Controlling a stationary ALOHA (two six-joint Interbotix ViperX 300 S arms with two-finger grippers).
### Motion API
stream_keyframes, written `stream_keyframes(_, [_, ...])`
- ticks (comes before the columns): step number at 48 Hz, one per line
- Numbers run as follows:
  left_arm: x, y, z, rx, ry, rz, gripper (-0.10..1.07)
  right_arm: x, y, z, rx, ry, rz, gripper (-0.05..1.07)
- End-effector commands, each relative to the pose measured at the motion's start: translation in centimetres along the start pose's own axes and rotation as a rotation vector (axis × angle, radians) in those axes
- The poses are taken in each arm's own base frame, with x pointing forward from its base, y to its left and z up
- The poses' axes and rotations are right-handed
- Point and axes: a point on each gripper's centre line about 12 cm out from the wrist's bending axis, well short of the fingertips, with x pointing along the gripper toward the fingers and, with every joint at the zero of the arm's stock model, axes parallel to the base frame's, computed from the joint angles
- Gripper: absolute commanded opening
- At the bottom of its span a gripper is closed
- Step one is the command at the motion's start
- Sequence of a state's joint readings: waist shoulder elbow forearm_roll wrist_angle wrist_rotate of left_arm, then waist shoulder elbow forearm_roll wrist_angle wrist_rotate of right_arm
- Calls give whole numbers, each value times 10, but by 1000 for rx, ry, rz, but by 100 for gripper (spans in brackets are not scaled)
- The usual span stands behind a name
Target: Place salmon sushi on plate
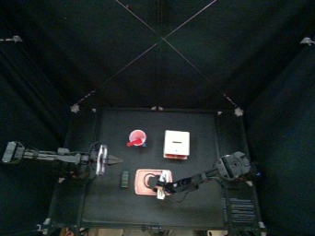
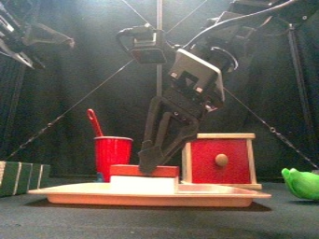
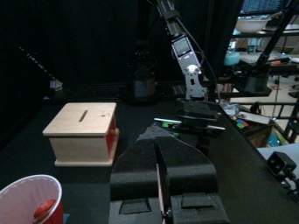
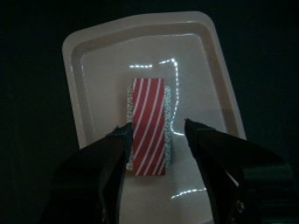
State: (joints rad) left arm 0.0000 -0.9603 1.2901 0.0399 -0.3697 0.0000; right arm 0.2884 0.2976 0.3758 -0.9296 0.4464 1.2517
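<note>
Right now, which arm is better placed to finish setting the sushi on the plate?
Right. Its gripper straddles the salmon sushi lying on the plate, so it only has to back away. The left gripper sits off beside the plate, jaws shut.

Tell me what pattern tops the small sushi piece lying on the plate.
Red with thin pale diagonal stripes on the salmon sushi, over a white base; clearest in the right wrist view.

Overhead layout of the black table.
The right gripper reaches over the pinkish plate near the front edge; the left gripper lies apart, near a red cup and white block.
</note>
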Motion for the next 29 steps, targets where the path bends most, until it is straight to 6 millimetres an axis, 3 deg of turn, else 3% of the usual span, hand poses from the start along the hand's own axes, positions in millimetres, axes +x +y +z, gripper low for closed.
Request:
stream_keyframes(1, [2,1,5,2,-15,3,-3,-8,-1,9,12,-22,0,85])
stream_keyframes(29, [2,1,5,2,-15,3,-3,-18,-4,17,5,-43,-32,85])
